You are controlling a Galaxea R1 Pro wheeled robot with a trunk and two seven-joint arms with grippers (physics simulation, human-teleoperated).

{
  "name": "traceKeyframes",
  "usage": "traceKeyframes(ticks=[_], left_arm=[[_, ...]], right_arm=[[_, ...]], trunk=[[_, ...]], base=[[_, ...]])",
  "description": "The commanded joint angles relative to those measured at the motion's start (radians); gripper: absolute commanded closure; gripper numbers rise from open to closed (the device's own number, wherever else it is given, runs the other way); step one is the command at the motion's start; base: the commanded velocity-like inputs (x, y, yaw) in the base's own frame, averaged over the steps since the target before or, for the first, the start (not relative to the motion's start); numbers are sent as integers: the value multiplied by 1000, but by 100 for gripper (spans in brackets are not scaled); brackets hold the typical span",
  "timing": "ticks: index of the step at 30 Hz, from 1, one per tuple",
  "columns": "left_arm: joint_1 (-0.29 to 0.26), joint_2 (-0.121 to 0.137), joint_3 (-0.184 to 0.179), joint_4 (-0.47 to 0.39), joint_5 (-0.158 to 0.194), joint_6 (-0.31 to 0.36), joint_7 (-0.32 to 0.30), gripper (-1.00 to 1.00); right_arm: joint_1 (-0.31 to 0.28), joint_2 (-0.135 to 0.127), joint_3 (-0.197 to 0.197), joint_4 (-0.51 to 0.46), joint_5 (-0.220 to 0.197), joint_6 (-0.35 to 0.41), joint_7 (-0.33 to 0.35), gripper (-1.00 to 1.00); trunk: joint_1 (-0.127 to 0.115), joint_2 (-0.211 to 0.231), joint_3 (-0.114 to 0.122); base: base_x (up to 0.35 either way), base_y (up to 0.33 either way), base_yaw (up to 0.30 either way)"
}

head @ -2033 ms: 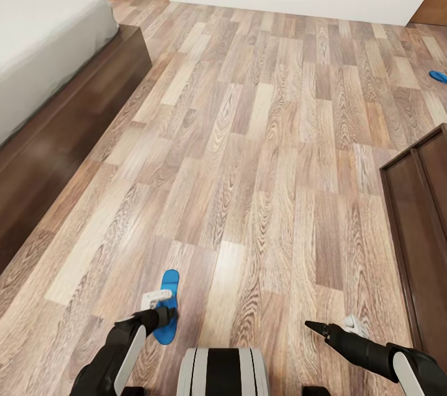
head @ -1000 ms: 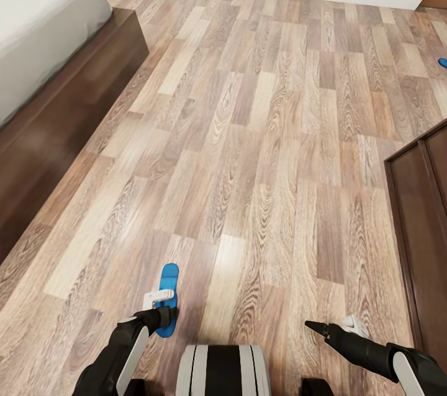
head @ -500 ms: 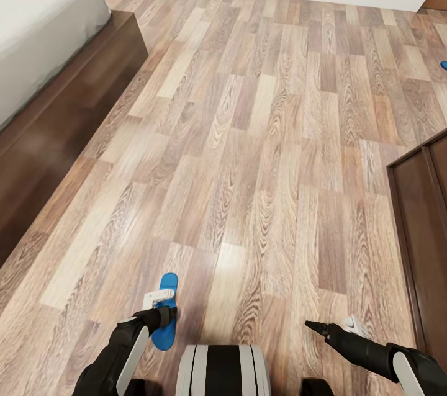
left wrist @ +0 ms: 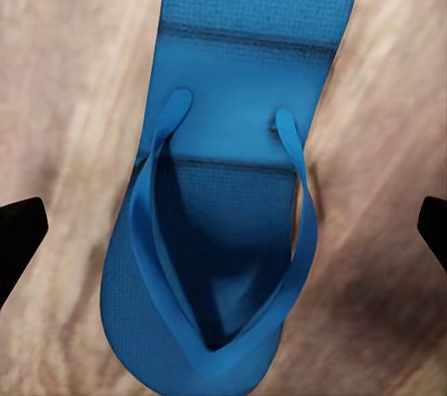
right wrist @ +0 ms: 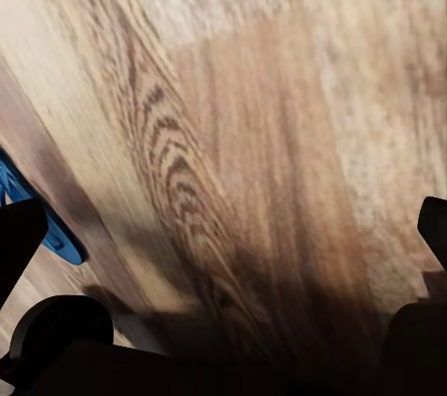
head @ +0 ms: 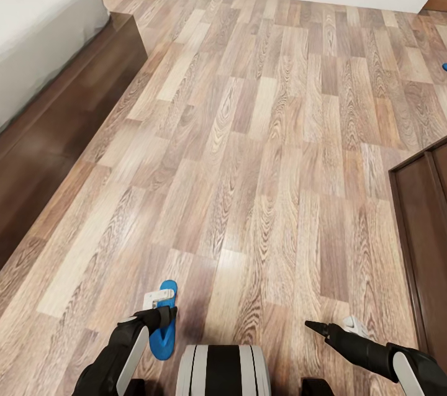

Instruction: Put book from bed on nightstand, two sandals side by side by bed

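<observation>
Hanging low over the wood-plank floor [head: 261, 135], the left gripper [head: 162, 315] sits directly above one blue sandal [head: 164, 321]; in the left wrist view that sandal [left wrist: 233, 172] lies flat, straps up, between the two dark fingertips [left wrist: 19, 233], which stand wide apart at either side and touch nothing, so the claw is released and empty; the right gripper [head: 316, 328] points forward over bare planks, its tips [right wrist: 19, 238] likewise spread wide in the right wrist view and holding nothing; the bed [head: 74, 92], dark-framed with an off-white mattress, lies off to the left, well apart from the sandal; a sliver of the second sandal [head: 444, 66] shows at the far right edge; a dark wooden cabinet [head: 428, 228] stands at the right.
</observation>
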Motion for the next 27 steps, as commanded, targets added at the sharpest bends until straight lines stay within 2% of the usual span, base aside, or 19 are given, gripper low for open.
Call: traceKeyframes(ticks=[1, 3, 19, 27], left_arm=[[0, 0, -2, -1, 11, 4, 9, -100], [0, 0, -1, -1, 11, 5, 9, -100], [0, 0, -1, -1, 11, 5, 9, -100], [0, 0, -1, -1, 11, 5, 9, -100]], right_arm=[[0, 0, -2, 0, 0, 6, 3, -100], [0, 0, -2, 0, 0, 6, 3, -100], [0, 0, -1, 0, 0, 6, 3, -100], [0, 0, -2, -1, 0, 6, 4, -100]], trunk=[[0, 0, -1], [0, 0, -1], [7, -4, -62], [7, -4, -62]], base=[[2, 0, 0], [2, 0, 0], [0, 0, 0], [0, 0, 0]])
